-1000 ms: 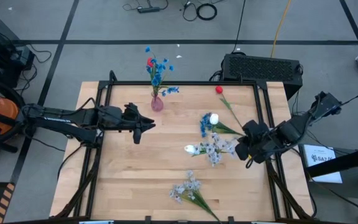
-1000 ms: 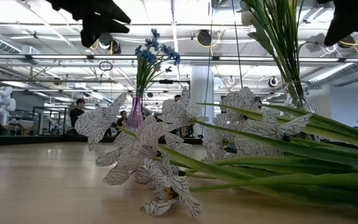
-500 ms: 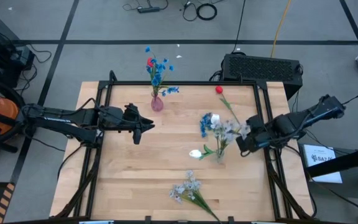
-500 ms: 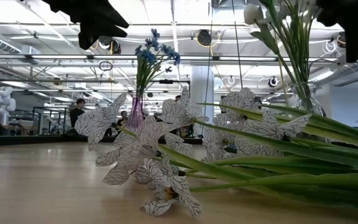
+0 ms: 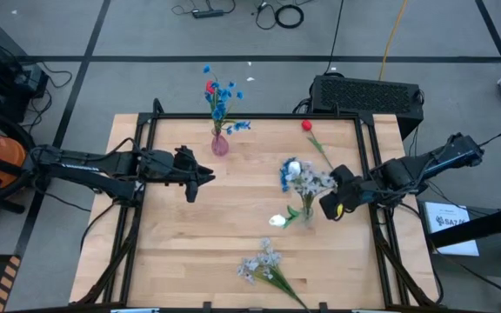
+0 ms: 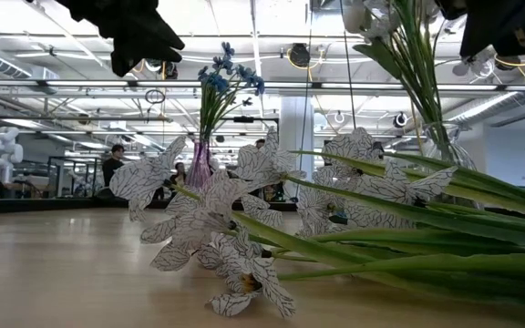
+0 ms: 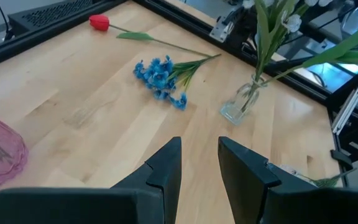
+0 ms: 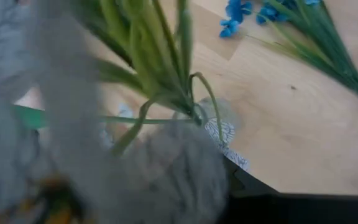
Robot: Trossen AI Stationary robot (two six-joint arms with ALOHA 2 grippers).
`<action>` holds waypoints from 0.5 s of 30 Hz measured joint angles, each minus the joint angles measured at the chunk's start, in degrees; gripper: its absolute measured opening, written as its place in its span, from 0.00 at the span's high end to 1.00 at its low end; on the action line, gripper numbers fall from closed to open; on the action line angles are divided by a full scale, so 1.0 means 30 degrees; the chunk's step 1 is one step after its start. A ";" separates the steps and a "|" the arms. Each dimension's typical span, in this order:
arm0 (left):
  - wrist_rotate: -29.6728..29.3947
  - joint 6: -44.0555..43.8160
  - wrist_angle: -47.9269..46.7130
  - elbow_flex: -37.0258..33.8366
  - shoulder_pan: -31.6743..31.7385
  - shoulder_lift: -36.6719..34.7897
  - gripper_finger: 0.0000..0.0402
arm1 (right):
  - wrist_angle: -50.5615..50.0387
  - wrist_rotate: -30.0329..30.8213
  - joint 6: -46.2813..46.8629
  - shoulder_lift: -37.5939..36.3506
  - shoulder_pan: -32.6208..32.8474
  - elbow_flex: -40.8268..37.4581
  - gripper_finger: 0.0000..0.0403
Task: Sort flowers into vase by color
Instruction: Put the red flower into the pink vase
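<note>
On the wooden worktop (image 5: 198, 252) there's a clear glass vase (image 7: 241, 104) on the right side with pale white flowers (image 5: 307, 181) stuck in it, stems leaning. The right gripper (image 5: 336, 198) sits just beside that vase, up near the blossoms — it's shut, though leaves fill the right wrist view. A blue spray (image 7: 160, 73) lies flat right next to the clear vase, and a red tulip (image 5: 307, 127) lies near the far edge with its stem pointing toward the vase. A white tulip (image 5: 277, 221) shows low beside the vase. Another pale spray (image 5: 263, 264) lies near the front edge. The pink vase (image 5: 220, 143) at the back holds blue flowers plus one red bud. The left gripper (image 7: 199, 163) hovers over bare wood near the pink vase — fingers parted, gripping nothing.
</note>
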 joint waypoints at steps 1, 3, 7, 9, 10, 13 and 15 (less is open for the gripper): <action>0.0000 0.0006 -0.0024 0.0000 0.0000 0.0002 0.72 | 0.0239 -0.0212 -0.0055 0.0000 0.0000 0.0004 1.00; 0.0000 0.0015 -0.0013 0.0000 0.0000 -0.0005 0.72 | 0.0306 -0.0628 -0.0328 0.0029 0.0070 0.0272 1.00; 0.0000 0.0022 -0.0017 0.0000 0.0000 -0.0004 0.72 | 0.0324 -0.0715 -0.0660 0.0420 0.0757 0.1551 1.00; 0.0000 0.0022 -0.0038 0.0000 0.0000 0.0000 0.72 | -0.0024 -0.0503 -0.0697 0.0717 0.1209 0.2308 1.00; 0.0000 0.0027 -0.0091 0.0000 0.0000 0.0002 0.72 | -0.0284 -0.0348 -0.0707 0.0871 0.1432 0.2707 1.00; 0.0000 0.0216 -0.0150 0.0000 0.0000 -0.0003 0.72 | -0.1219 -0.0265 -0.0708 0.1341 0.1772 0.3702 1.00; -0.0007 0.0576 -0.0155 0.0000 0.0000 -0.0005 0.72 | -0.1857 -0.0273 -0.0700 0.1623 0.1905 0.4188 1.00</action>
